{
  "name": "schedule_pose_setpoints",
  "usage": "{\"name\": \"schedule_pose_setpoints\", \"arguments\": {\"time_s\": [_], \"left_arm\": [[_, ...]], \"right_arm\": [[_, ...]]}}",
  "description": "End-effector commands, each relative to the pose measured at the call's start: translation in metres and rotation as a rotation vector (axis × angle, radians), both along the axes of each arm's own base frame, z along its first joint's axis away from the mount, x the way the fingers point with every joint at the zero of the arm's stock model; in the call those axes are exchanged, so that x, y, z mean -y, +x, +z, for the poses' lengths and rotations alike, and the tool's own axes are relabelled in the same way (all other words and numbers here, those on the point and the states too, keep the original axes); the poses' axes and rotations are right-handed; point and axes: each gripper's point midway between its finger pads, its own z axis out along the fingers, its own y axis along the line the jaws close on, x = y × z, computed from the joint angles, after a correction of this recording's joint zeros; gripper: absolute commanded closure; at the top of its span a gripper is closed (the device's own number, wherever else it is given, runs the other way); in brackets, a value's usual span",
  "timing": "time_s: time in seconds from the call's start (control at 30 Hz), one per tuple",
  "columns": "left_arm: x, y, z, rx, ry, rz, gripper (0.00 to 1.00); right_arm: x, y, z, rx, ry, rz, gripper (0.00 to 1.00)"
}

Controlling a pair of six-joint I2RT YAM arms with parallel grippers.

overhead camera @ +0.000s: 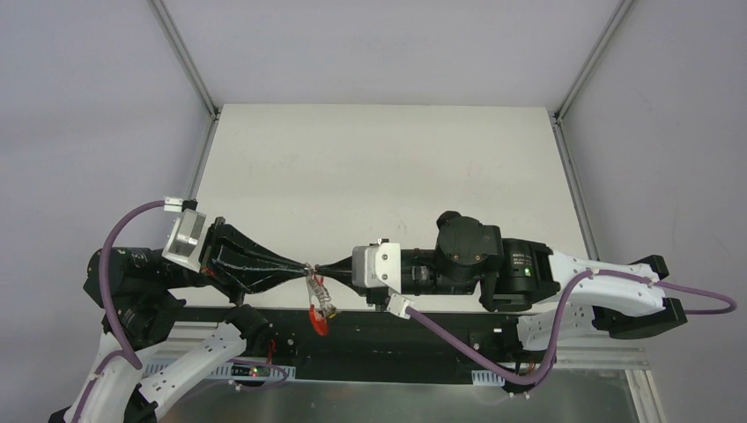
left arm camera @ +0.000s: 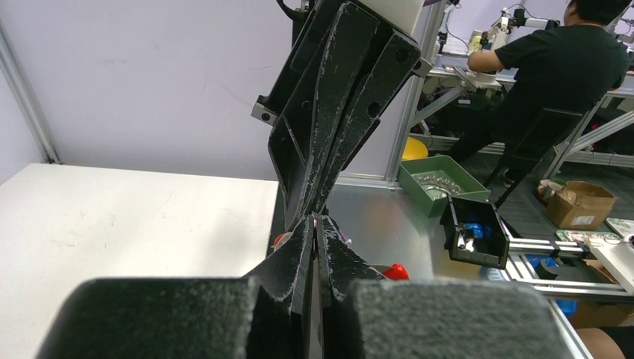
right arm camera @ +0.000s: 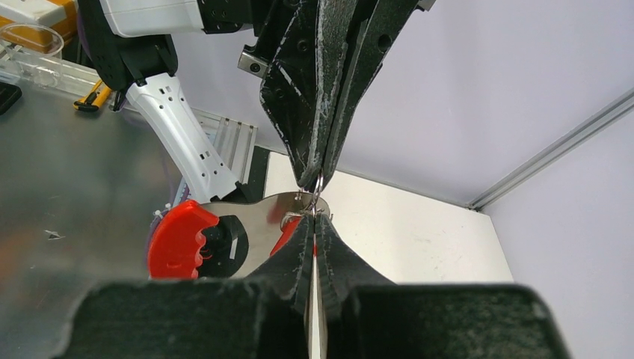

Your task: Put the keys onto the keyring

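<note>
The left gripper (overhead camera: 302, 265) and right gripper (overhead camera: 319, 266) meet tip to tip above the near edge of the white table (overhead camera: 379, 167). Both pairs of fingers are pressed closed. The left pinches the top of a thin wire keyring (right arm camera: 319, 183), and the right appears to nip its lower side, though that contact is hard to make out. The keys (overhead camera: 321, 297) dangle just beneath the tips, with a red curved loop (overhead camera: 316, 322) hanging lowest.
</note>
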Motion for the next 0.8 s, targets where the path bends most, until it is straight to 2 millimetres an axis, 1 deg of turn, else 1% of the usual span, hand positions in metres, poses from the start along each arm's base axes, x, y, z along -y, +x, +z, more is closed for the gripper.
{"name": "schedule_pose_setpoints", "arguments": {"time_s": [0.0, 0.3, 0.67, 0.77], "left_arm": [[-0.008, -0.008, 0.020, 0.063, -0.071, 0.007, 1.00], [-0.007, -0.006, 0.022, 0.065, -0.075, 0.017, 1.00], [-0.007, -0.004, 0.023, 0.065, -0.079, 0.025, 1.00], [-0.007, -0.004, 0.023, 0.064, -0.079, 0.025, 1.00]], "right_arm": [[0.002, 0.003, 0.004, 0.005, 0.015, -0.020, 1.00], [0.002, 0.004, -0.004, 0.003, -0.005, -0.030, 1.00], [-0.002, 0.002, -0.007, 0.000, -0.010, -0.018, 1.00], [-0.004, 0.001, -0.008, -0.002, -0.013, -0.015, 0.95]]}}
